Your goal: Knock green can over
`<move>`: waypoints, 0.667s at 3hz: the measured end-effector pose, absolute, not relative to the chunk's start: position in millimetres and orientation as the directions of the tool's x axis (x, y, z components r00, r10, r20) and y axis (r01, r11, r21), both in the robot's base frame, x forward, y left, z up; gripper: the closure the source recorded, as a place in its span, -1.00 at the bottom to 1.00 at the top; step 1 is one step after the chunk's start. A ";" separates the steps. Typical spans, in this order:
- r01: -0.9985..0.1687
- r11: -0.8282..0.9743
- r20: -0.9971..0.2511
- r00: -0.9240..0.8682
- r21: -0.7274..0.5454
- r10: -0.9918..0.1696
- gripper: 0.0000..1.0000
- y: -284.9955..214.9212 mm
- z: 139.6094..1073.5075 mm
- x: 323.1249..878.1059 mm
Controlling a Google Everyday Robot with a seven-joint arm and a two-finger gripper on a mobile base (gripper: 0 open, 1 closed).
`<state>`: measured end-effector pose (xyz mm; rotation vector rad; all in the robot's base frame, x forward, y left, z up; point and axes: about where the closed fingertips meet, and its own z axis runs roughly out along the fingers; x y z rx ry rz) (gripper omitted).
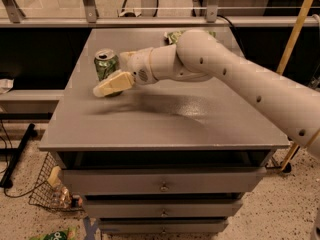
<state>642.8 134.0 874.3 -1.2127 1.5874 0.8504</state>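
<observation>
The green can stands upright near the back left of the grey table top, its silver top with the pull tab showing. My gripper, with cream fingers, reaches in from the right on the white arm. It is wide open and empty. It sits right in front of the can's lower part and hides it. I cannot tell whether it touches the can.
A green foil snack bag lies at the back of the table, partly behind the arm. Drawers are under the table top. A wire basket stands on the floor at the left. A yellow pole leans at the right.
</observation>
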 end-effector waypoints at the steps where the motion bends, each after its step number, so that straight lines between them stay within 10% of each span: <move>1: -0.967 0.255 -0.959 -0.066 -0.007 -0.276 -0.65 147.1 874.9 643.1; 2: -0.968 0.251 -0.965 -0.058 -0.008 -0.255 -0.16 151.4 873.4 643.7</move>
